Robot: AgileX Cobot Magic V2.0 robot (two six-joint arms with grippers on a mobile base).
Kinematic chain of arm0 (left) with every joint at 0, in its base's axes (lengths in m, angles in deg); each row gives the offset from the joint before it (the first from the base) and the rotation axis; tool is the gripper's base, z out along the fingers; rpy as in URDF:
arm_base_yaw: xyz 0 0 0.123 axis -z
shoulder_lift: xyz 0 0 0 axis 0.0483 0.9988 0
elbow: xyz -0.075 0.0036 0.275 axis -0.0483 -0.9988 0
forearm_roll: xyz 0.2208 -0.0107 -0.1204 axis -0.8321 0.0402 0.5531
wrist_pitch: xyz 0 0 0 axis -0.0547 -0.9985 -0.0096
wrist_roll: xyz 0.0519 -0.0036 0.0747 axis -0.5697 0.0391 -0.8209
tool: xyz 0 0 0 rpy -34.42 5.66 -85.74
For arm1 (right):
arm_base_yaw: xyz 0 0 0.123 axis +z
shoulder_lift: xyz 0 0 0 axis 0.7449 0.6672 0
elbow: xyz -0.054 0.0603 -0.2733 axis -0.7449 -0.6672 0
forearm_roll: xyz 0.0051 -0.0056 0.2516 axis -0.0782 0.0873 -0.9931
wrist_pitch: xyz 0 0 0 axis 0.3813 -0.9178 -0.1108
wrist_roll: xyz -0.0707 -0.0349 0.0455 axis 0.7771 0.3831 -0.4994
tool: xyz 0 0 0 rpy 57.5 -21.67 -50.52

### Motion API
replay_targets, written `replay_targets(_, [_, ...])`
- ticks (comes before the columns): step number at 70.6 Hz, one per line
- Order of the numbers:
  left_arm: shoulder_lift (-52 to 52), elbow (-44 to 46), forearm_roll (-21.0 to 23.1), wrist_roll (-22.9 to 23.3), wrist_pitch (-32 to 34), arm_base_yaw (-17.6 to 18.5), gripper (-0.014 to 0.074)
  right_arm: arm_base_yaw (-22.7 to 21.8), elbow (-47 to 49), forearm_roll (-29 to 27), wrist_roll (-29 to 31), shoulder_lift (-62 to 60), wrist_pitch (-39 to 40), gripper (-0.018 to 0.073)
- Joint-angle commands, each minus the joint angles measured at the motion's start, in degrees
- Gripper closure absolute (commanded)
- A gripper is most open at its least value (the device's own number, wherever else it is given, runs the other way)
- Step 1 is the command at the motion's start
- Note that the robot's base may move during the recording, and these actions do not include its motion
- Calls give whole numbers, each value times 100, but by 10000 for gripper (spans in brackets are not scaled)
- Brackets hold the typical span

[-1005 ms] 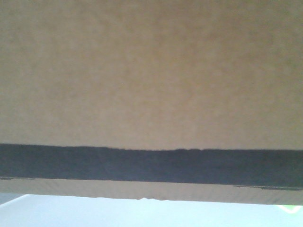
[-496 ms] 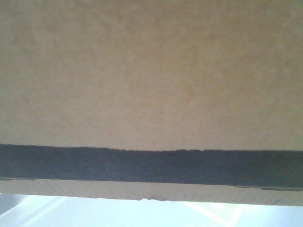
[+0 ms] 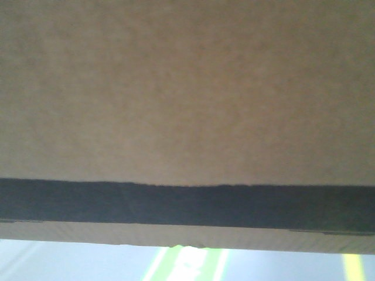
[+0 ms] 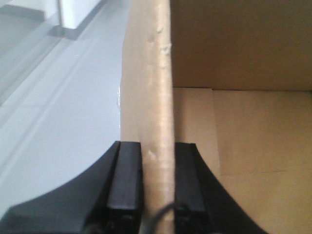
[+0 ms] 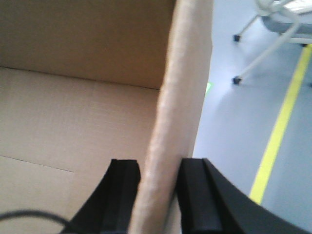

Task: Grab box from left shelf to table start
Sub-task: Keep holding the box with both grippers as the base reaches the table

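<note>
The brown cardboard box [image 3: 187, 88] fills the front view, with a black printed band [image 3: 187, 205] low across it. My left gripper [image 4: 157, 170] is shut on the box's left wall [image 4: 156, 87], one black finger on each side. My right gripper [image 5: 158, 187] is shut on the box's right wall [image 5: 183, 83] the same way. Both wrist views look into the open, empty box interior [image 4: 253, 136]. The box hangs above the floor. The left shelf and the table are out of view.
Pale grey floor [image 4: 63, 112] lies under the box. A yellow floor line [image 5: 278, 131] and a wheeled chair base [image 5: 273, 29] are to the right. Green-yellow floor lines [image 3: 187, 263] show below the box in the front view.
The box stays fixed in the front view while the floor beneath it shifts: green-yellow floor lines now show under its middle and a yellow one at the right.
</note>
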Motion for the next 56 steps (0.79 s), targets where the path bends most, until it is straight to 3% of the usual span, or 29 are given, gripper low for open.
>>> replay_targets(1, [5, 222, 1157, 33, 675, 89, 699, 34, 222, -371, 130, 46, 844, 501])
replay_targets(56, [5, 222, 1157, 33, 675, 89, 699, 34, 222, -371, 130, 46, 839, 501])
